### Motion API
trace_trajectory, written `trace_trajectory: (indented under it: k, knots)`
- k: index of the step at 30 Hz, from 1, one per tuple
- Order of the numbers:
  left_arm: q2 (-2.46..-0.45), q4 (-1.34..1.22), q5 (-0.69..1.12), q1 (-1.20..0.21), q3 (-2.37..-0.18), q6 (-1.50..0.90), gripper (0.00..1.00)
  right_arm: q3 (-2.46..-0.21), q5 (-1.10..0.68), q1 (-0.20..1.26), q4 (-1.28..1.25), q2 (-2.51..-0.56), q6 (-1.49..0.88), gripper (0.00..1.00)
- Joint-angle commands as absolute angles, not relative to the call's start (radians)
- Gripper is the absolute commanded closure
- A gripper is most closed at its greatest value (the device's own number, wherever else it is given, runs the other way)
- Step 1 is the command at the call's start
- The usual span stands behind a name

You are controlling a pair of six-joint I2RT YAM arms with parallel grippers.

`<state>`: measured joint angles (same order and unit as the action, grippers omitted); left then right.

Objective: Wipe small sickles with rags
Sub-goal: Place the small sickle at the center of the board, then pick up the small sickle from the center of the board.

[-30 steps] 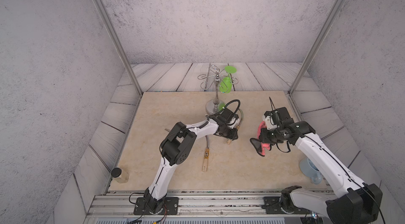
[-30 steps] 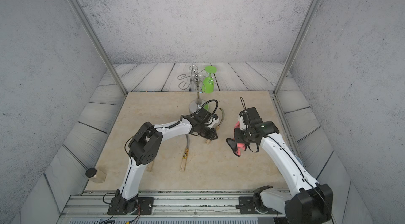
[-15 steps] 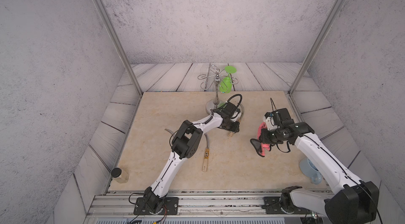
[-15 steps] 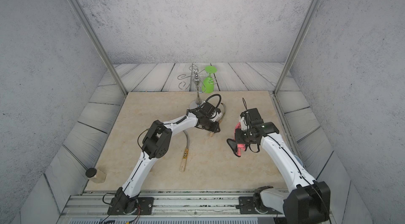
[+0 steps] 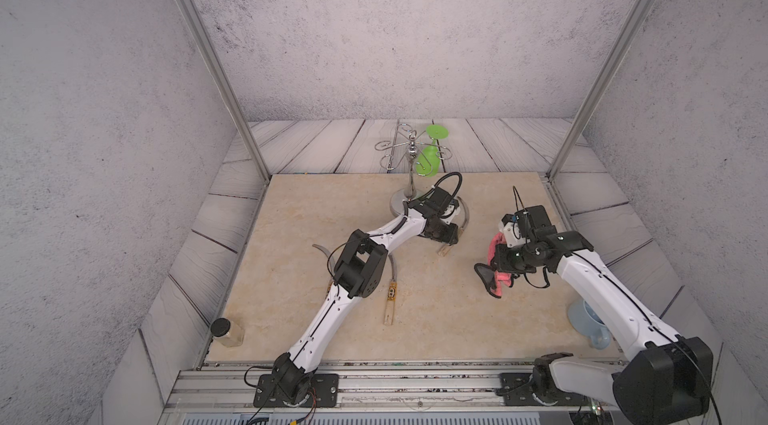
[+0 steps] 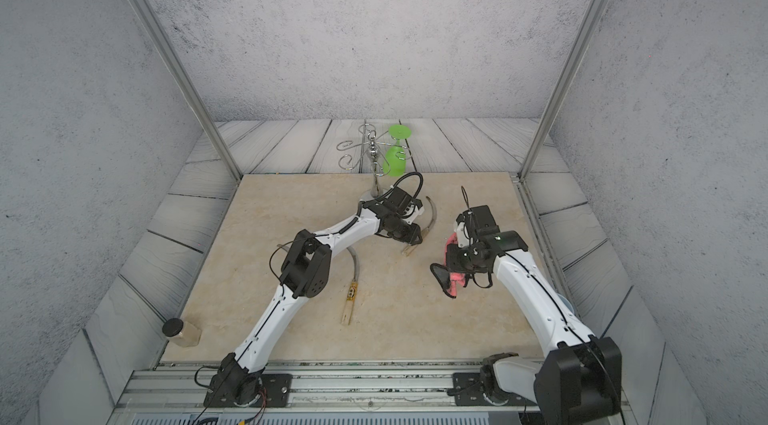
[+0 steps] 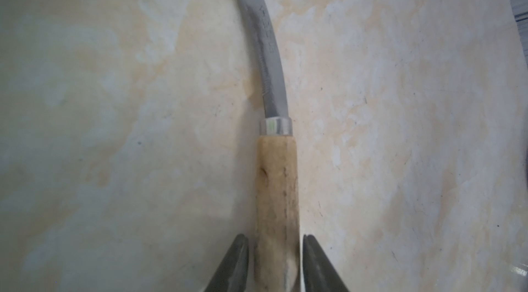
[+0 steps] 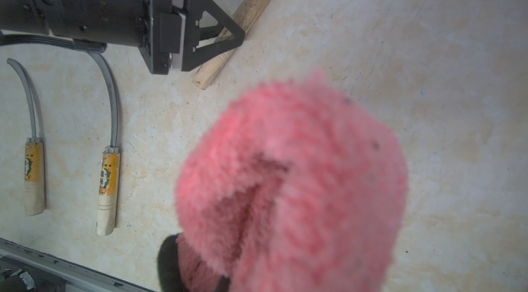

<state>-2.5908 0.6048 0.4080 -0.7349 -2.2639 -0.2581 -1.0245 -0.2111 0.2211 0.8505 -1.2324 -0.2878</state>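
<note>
left hand [image 7: 273, 246] is slightly spread around a sickle [image 7: 276, 190] handle at 1 o'clock, right hand [image 5: 498, 263] pinches the rag [image 8: 300, 162] at 3 o'clock.

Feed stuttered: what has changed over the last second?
The left arm stretched farther from its base, and the left gripper jaws have eased apart around the handle of the unlabelled sickle, letting it go on the table. The right gripper still holds the pink rag; the two labelled sickles have not moved.
</note>
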Motion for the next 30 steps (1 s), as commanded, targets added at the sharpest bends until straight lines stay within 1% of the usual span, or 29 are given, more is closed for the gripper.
trace_trajectory:
  k: [1,3,6,9,13,16,19,22,30]
  knots:
    - [-2.592,0.644,0.415,-0.731,-2.284,-0.248,0.63,-1.017,-0.224,0.218,0.845,-1.244,-0.278,0.82]
    - [-2.561,0.645,0.424,-0.730,-2.257,-0.252,0.62,-1.016,-0.225,0.215,0.847,-1.243,-0.277,0.82]
    - [-2.444,0.607,0.430,-0.731,-2.130,-0.272,0.60,-1.014,-0.225,0.214,0.848,-1.241,-0.278,0.82]
    - [-2.281,0.535,0.412,-0.733,-1.919,-0.298,0.59,-1.013,-0.230,0.212,0.853,-1.240,-0.278,0.81]
    - [-2.017,0.423,0.345,-0.740,-1.580,-0.348,0.55,-1.005,-0.246,0.212,0.854,-1.236,-0.278,0.81]
    - [-1.833,0.412,0.291,-0.744,-1.374,-0.382,0.55,-1.009,-0.257,0.213,0.870,-1.239,-0.269,0.81]
    - [-1.687,0.443,0.245,-0.746,-1.213,-0.408,0.54,-1.014,-0.259,0.214,0.890,-1.243,-0.265,0.80]
    - [-1.596,0.496,0.221,-0.746,-1.106,-0.424,0.54,-1.013,-0.269,0.216,0.900,-1.238,-0.270,0.80]
    - [-1.476,0.566,0.205,-0.768,-0.926,-0.466,0.54,-1.003,-0.268,0.224,0.916,-1.226,-0.292,0.79]
